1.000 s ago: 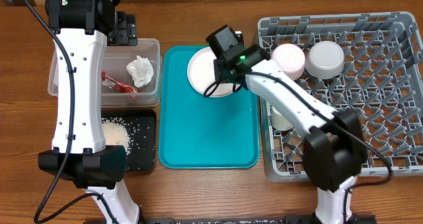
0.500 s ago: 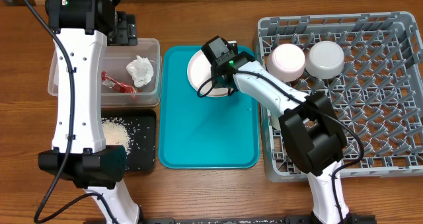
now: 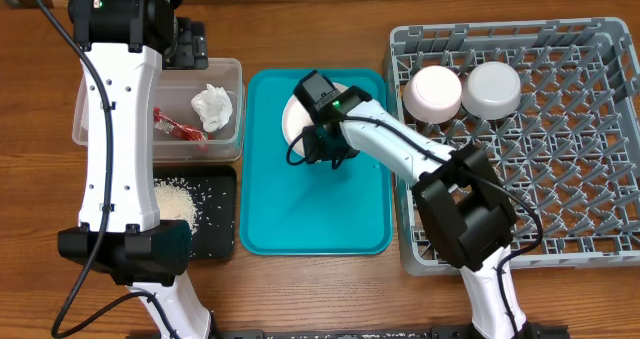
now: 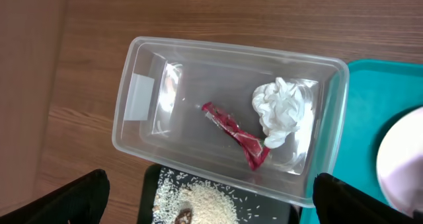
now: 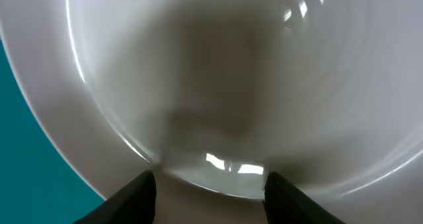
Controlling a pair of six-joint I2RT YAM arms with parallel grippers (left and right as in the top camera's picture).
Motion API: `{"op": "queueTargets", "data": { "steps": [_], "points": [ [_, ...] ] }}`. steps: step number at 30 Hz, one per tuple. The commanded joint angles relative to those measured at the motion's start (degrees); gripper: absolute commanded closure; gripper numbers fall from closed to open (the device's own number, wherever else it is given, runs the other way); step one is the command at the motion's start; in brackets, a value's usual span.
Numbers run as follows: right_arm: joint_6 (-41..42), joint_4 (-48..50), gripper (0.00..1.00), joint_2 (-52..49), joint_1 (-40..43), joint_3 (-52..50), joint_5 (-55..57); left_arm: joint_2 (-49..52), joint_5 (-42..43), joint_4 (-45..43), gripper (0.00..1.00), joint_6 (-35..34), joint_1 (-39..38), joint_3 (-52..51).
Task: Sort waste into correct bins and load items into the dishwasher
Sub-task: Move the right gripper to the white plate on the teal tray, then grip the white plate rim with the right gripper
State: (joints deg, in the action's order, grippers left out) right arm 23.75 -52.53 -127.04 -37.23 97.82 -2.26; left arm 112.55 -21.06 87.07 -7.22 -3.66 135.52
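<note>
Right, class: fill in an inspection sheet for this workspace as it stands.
surface: wooden table.
job's things: napkin and wrapper in tub; rice in black tray; plate on teal tray; two bowls in rack.
clutter: nothing seen.
end effectors: left end effector open above tub; right end effector open, close over plate.
cables: black cables along both arms.
surroundings: nothing seen.
</note>
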Motion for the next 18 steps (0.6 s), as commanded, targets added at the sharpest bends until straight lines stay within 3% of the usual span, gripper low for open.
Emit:
{"op": "queueTargets", "data": {
  "steps": [1,13,18],
  "points": [
    [0.1,-0.6,0.45,-0.6,-1.8,-0.1,-6.8,-0.9,0.0,-0.2,0.0,0.8,-0.1,1.2],
    [-2.6,-0.8,0.45,-0.6,-4.3,0.0,-17.4,-0.9,0.0,-0.2,0.0,0.8,-0.1,1.2],
    [-6.0,-2.0,0.46,0.0,-3.1,1.7,-14.8,-0.9,0.0,-0.2,0.0,0.8,-0.1,1.2]
  ]
}}
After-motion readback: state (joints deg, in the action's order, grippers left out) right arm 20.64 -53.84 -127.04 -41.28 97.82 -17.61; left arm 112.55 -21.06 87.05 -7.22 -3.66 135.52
